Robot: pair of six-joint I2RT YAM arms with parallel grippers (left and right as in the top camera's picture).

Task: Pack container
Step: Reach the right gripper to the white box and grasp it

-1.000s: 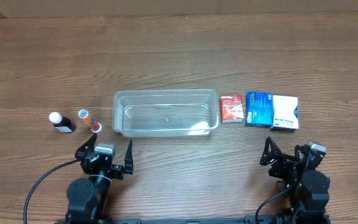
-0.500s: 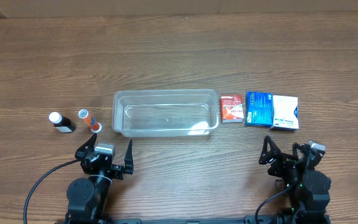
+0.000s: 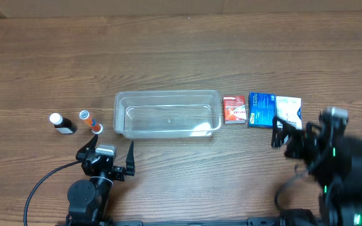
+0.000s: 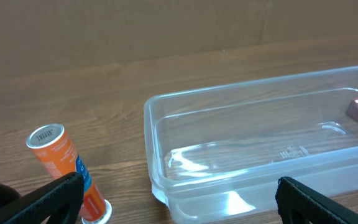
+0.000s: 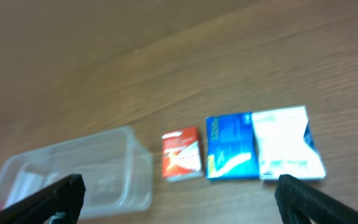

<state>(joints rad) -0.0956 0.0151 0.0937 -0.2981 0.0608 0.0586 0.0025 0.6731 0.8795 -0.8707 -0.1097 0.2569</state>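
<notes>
container (image 3: pixel 168 114) mid-desk (image 3: pixel 181 50), empty, long axis 9–3 o'clock. right tool (image 3: pixel 291 133), fingers apart, sits just at 6 o'clock of the white box (image 3: pixel 288 112); container at its 10 o'clock. left tool (image 3: pixel 107 156) also apart, nearer the orange tube (image 3: pixel 91 120).

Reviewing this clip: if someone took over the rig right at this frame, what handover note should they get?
Left gripper: open, empty, on the near side of the container, by its left end.
Right gripper: open, empty, above the table near the white box; blurred in the overhead view.
Container: mid-table, nothing in it.
To its left: black bottle and orange tube. To its right, in a row: red box, blue box, white box.
Done: nothing packed yet.
Left: all five items go into the container.
</notes>
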